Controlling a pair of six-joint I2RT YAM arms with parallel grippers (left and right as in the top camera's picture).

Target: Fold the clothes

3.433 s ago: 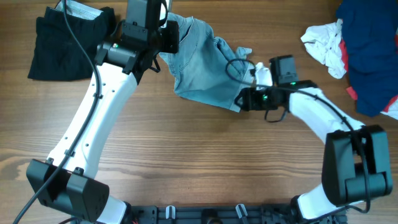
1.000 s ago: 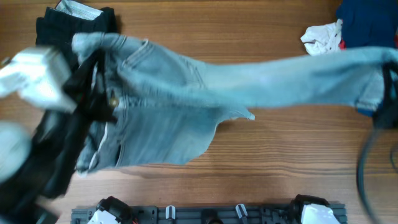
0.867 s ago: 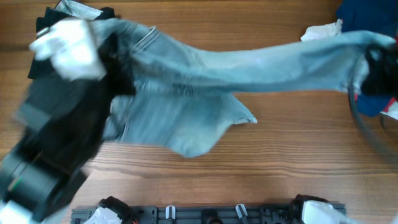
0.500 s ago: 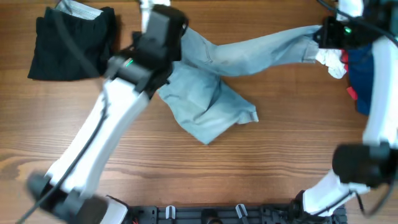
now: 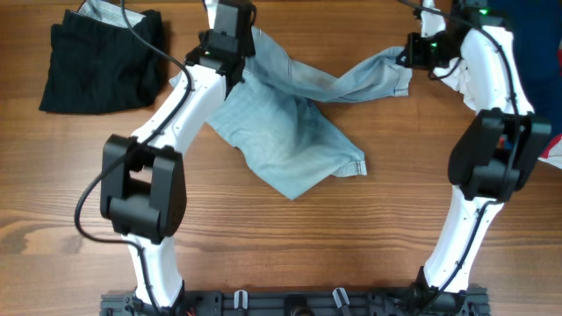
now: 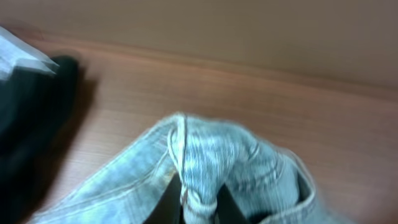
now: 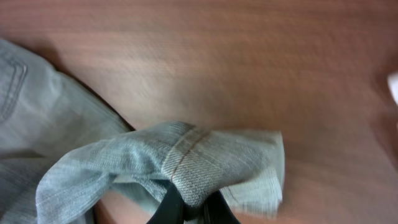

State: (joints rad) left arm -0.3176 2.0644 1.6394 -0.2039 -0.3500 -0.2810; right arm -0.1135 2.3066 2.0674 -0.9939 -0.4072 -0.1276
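Light blue jeans (image 5: 290, 123) lie partly spread at the table's back centre. One leg trails to the front and ends near the middle of the table. The other leg stretches right to my right gripper (image 5: 413, 53), which is shut on its hem (image 7: 199, 165). My left gripper (image 5: 230, 39) is shut on the waistband (image 6: 196, 186) at the back left of the jeans. Folded black clothes (image 5: 97, 57) rest at the back left.
A white garment (image 5: 464, 77) and dark blue clothing (image 5: 536, 61) with a red piece (image 5: 553, 145) are piled at the back right, close behind my right arm. Bare wooden table (image 5: 281, 246) fills the front half.
The jeans were held stretched high across the table a second ago. Both arms have since moved toward the back and lowered them, so the denim now lies partly on the table.
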